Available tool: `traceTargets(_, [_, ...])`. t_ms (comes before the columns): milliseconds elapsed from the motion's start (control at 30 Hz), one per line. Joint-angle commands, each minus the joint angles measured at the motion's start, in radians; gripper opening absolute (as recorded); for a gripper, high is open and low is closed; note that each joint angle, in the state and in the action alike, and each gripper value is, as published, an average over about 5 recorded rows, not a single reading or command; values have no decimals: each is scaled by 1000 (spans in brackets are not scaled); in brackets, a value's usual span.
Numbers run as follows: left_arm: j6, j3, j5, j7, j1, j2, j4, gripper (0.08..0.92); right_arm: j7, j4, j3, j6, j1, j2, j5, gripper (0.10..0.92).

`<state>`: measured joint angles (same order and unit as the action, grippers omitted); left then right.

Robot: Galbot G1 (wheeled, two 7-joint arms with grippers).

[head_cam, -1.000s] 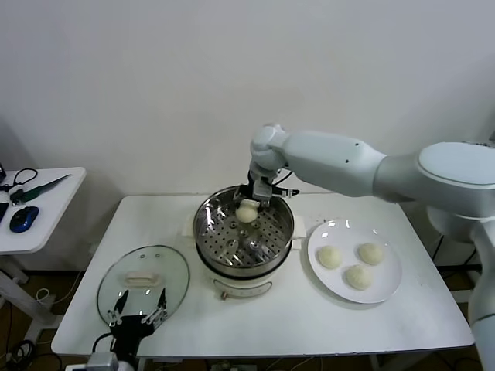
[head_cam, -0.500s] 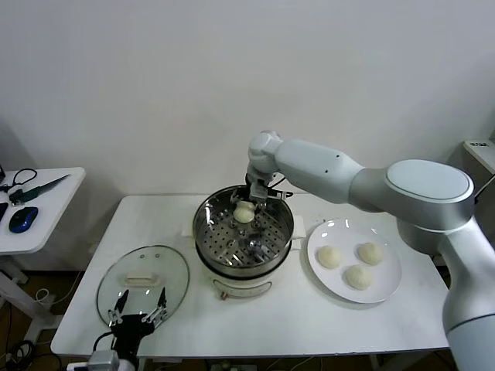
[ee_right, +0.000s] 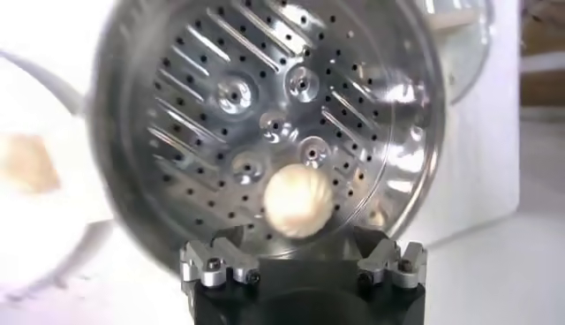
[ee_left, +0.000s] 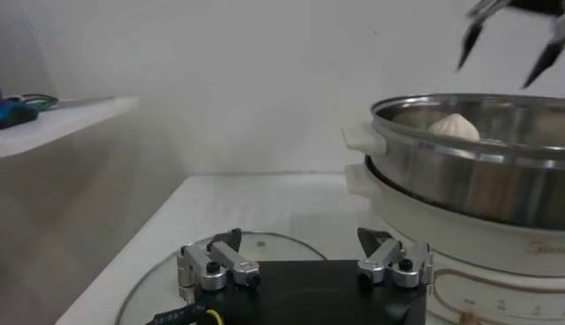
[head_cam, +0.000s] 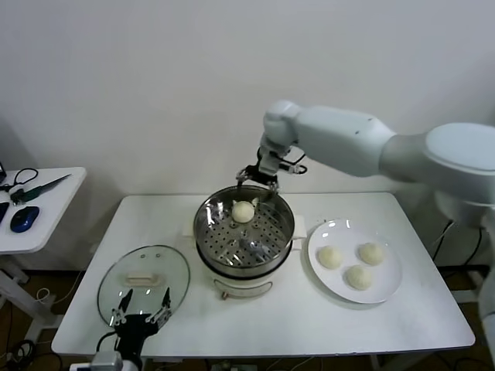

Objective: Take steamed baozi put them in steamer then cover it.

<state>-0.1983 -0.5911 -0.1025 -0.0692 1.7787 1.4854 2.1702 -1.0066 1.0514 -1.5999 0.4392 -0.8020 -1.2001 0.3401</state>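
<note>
Risen clear of the steamer [head_cam: 244, 232] since a second ago: right claw [head_cam: 257, 178], fingers apart and holding nothing, above the far rim. Left behind on the perforated floor near the back wall: 1 baozi [head_cam: 244, 211], free of the claw. Resting on the white plate [head_cam: 387, 290] just beside the steamer on the worktop [head_cam: 309, 325]: 3 more baozi [head_cam: 330, 256]. Parked low at the near edge over the cover [head_cam: 143, 280]: left claw [head_cam: 141, 307], fingers spread, gripping nothing.
</note>
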Motion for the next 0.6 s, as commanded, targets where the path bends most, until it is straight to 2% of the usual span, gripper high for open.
traceTargets(33, [-1,1,-2,0,-6,-3,2,823,-27,249,-226,-444,-164,367,317,823])
traceTargets(267, [-1,0,-5,3,-14,-1,-3,823,84,294,-88,-651,62,514,133,823])
traceTargets(600, [2,-7,-4,4,-1,2,-5,823,124,235,106,-733,356,489,65,823])
